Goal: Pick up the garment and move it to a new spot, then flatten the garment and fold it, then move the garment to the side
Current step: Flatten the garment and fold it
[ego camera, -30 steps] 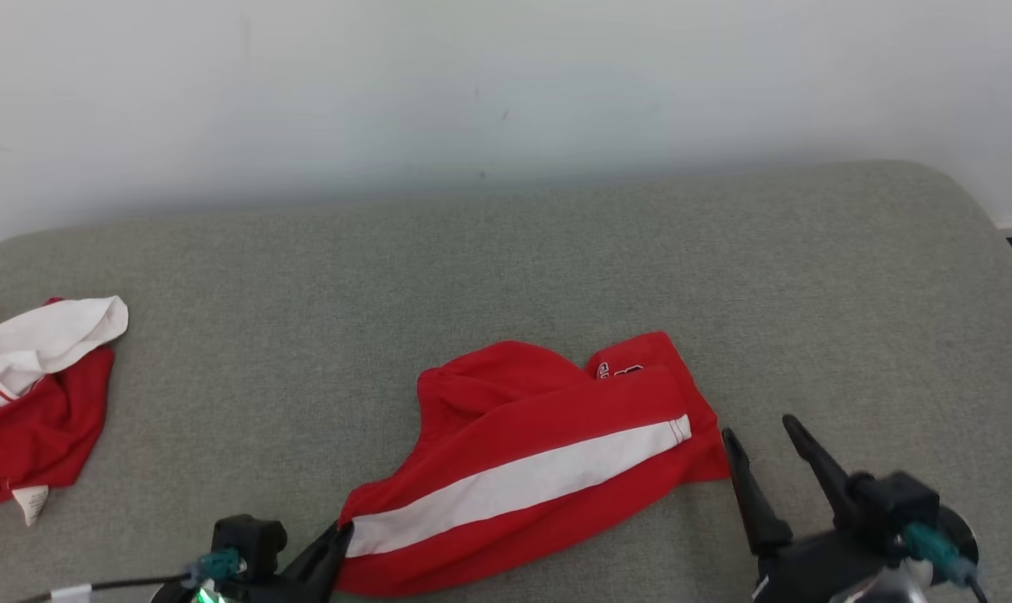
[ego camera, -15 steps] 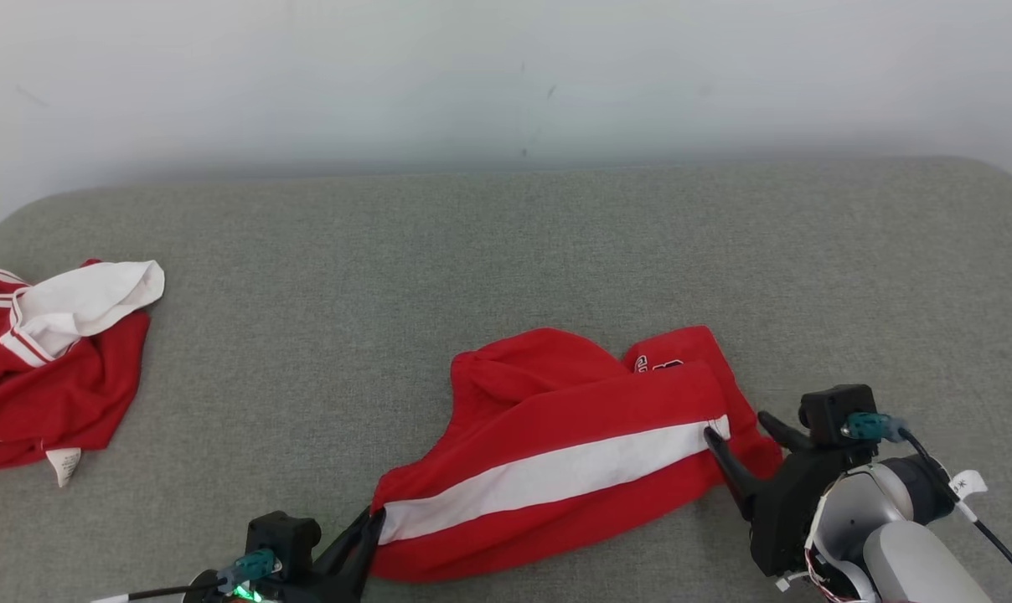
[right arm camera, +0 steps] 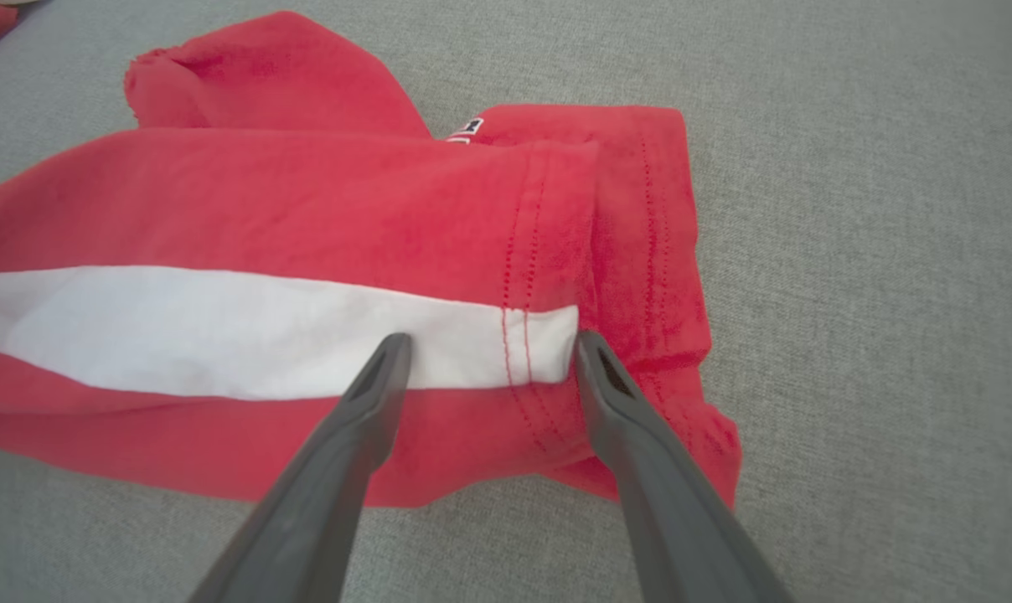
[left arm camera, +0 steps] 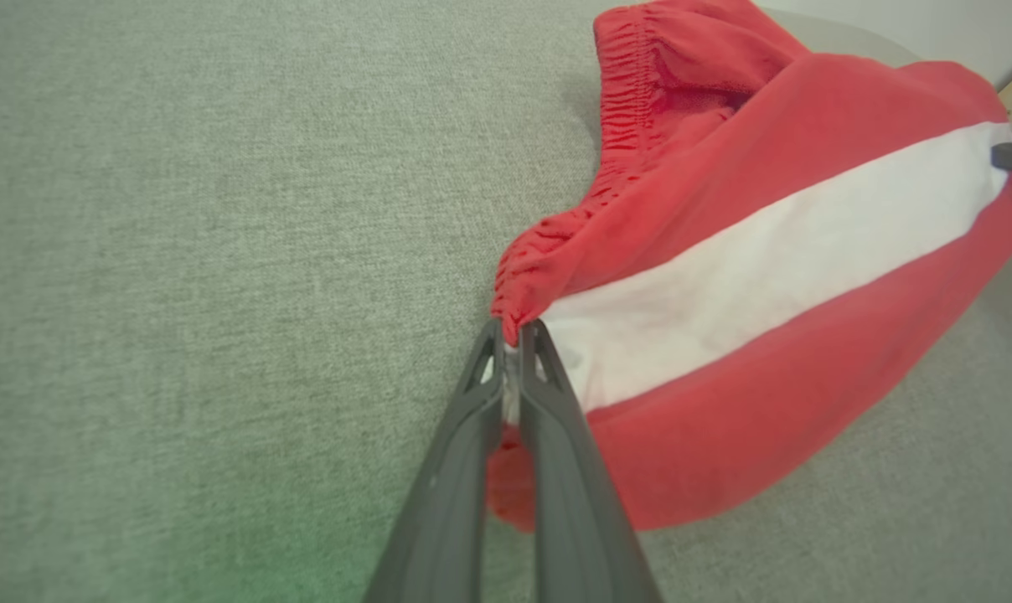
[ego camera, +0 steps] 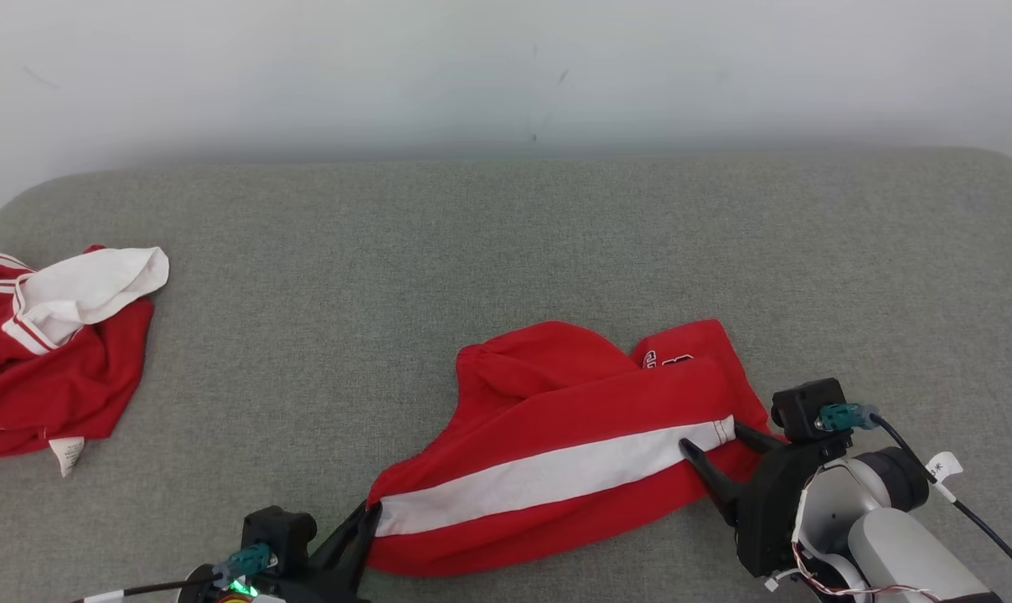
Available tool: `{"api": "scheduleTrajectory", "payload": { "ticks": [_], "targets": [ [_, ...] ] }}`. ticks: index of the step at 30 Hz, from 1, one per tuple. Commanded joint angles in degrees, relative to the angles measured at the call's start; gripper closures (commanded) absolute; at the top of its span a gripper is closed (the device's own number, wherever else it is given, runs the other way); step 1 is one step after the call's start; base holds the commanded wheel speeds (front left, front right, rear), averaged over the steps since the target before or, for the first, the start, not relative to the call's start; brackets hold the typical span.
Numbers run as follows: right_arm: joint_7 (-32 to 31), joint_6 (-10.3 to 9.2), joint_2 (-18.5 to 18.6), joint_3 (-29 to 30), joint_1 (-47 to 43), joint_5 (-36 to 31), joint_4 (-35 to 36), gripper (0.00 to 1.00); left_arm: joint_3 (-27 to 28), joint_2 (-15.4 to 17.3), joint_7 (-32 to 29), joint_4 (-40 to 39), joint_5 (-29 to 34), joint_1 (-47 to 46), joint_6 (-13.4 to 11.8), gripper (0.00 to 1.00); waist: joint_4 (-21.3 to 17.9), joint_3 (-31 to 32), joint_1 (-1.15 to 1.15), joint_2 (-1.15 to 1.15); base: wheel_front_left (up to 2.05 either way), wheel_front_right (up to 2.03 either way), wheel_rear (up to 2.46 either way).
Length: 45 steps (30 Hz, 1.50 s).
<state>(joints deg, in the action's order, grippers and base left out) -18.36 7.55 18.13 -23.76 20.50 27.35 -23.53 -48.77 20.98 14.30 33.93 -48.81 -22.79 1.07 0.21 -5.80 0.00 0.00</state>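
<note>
The garment (ego camera: 573,435) is a pair of red shorts with a white side stripe, lying crumpled at the front middle of the grey cushion (ego camera: 506,251). My left gripper (ego camera: 370,512) is shut on the elastic waistband corner at its left end; the left wrist view shows the fingers (left arm camera: 513,331) pinched together on the red fabric (left arm camera: 766,251). My right gripper (ego camera: 711,435) stands open at the hem end. In the right wrist view its two fingers (right arm camera: 491,339) straddle the stitched end of the white stripe on the garment (right arm camera: 305,209), low over the cloth.
A second red and white garment (ego camera: 54,352) lies bunched at the cushion's far left edge. A pale wall (ego camera: 506,67) runs behind the cushion. The cushion's rounded corners show at the back left and back right.
The head camera has shifted. My right gripper has moved in from the bare cushion onto the hem end, fingers still wide. The left gripper keeps its grip on the waistband.
</note>
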Motion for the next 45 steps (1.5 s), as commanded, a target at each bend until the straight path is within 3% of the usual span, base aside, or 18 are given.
{"api": "scheduleTrajectory", "payload": {
  "ticks": [1,9,10,12,13,14,15,25,32,36,45],
  "targets": [
    [0.67,-0.13,0.48,-0.80,0.89,0.59,-0.45,0.00,0.16,0.12,0.29,0.25,0.34,-0.63,0.20,1.00,0.12,-0.17,0.00,0.00,0.00,0.00,0.00],
    [1.92,-0.13,1.06,-3.99,2.96,3.18,-2.73,0.03,-0.03,-0.16,0.37,0.61,0.46,-1.38,0.24,1.00,0.41,-0.98,0.00,0.00,0.00,0.00,0.00],
    [2.01,-0.13,1.06,-4.36,3.05,3.34,-2.97,0.19,-0.04,-0.19,0.38,0.66,0.43,-1.47,0.26,1.00,0.42,-1.00,0.00,0.00,0.00,0.00,0.00],
    [2.32,-0.13,1.23,-4.92,3.14,3.72,-3.26,0.60,0.03,-0.15,0.41,0.76,0.32,-1.51,0.29,1.00,0.35,-1.04,0.00,0.00,0.00,0.00,0.00],
    [2.42,-0.13,1.40,-5.13,3.12,3.86,-3.46,0.74,0.07,-0.09,0.40,0.81,0.28,-1.51,0.30,1.00,0.30,-1.03,0.00,0.00,0.00,0.00,0.00],
    [2.73,-0.14,1.63,-5.55,3.26,4.25,-3.88,0.98,0.18,0.12,0.44,0.89,0.18,-1.55,0.30,1.00,0.22,-0.96,0.00,0.00,0.00,0.00,0.00],
    [2.82,-0.14,1.67,-5.78,3.33,4.41,-4.05,1.00,0.25,0.23,0.47,0.90,0.12,-1.55,0.31,1.00,0.16,-0.88,0.00,0.00,0.00,0.00,0.00],
    [7.18,-0.14,3.33,-5.81,2.17,6.00,-0.12,1.00,4.22,1.29,0.93,-2.65,0.34,-0.46,-0.52,1.00,-0.56,1.36,0.00,0.00,0.00,0.00,0.00],
    [10.24,-0.14,4.42,-2.41,0.85,7.43,7.08,1.00,12.59,2.35,0.92,-12.63,2.62,1.06,-0.21,1.00,-1.62,3.92,0.00,0.00,0.00,0.00,0.00],
    [11.37,-0.14,4.78,0.50,-0.30,7.00,11.40,1.00,14.54,2.32,0.93,-17.67,4.92,1.50,-0.54,1.00,-2.08,4.93,0.00,0.00,0.00,0.00,0.00],
    [2.64,-0.14,2.82,9.16,-8.85,2.50,15.06,1.00,11.09,1.73,-3.95,-19.36,5.61,5.40,-3.17,1.00,-2.77,4.13,0.00,0.00,0.00,0.00,0.00]
  ]
}}
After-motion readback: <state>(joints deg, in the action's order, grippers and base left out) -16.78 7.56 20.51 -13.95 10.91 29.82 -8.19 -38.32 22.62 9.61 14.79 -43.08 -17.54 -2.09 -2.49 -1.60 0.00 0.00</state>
